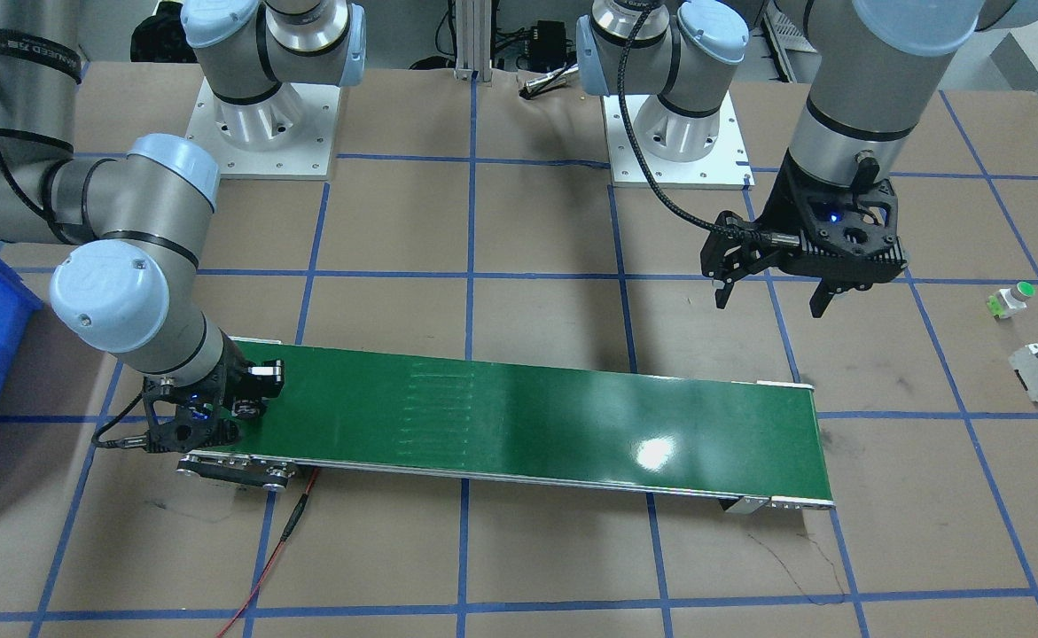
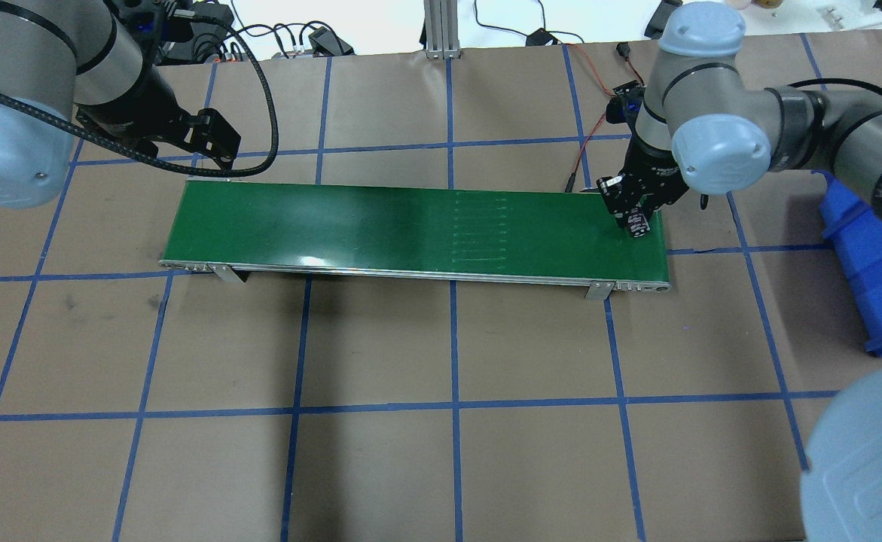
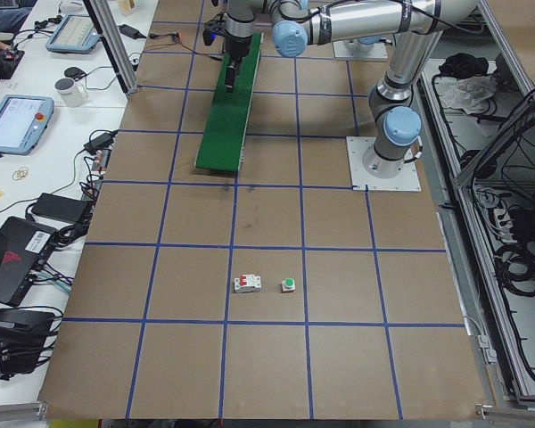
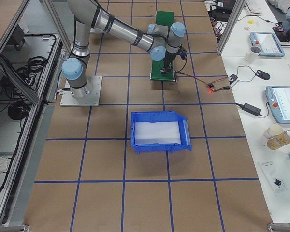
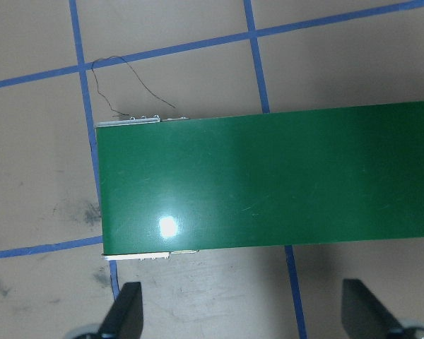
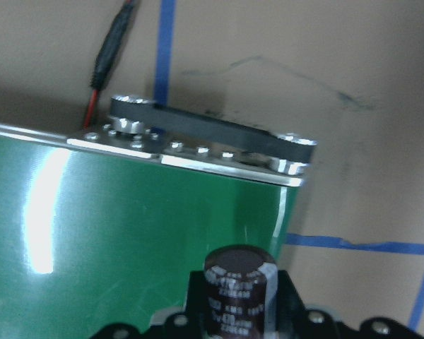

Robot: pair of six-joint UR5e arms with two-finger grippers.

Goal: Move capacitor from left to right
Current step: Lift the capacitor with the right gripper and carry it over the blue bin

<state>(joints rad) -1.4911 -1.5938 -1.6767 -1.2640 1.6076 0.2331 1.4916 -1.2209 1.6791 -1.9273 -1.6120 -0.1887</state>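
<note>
The right arm (image 4: 121,30), the near one, extends from its base plate (image 4: 79,96) to the near end of the green conveyor (image 4: 163,18). The right gripper (image 4: 167,66) sits low over the belt there. A blue bin (image 4: 159,146) stands on the table, well apart, nearer the camera.

The conveyor belt (image 1: 527,416) was smooth, glossy green and threw back lamp glare; its frame (image 6: 219,157) was bright bare metal. The table cover (image 2: 380,467) looked like matt, scuffed brown paper, lined with blue tape (image 2: 454,339). The capacitor (image 6: 239,286) wore a shiny dark brown sleeve. The bin (image 4: 159,147) was blue plastic.
</note>
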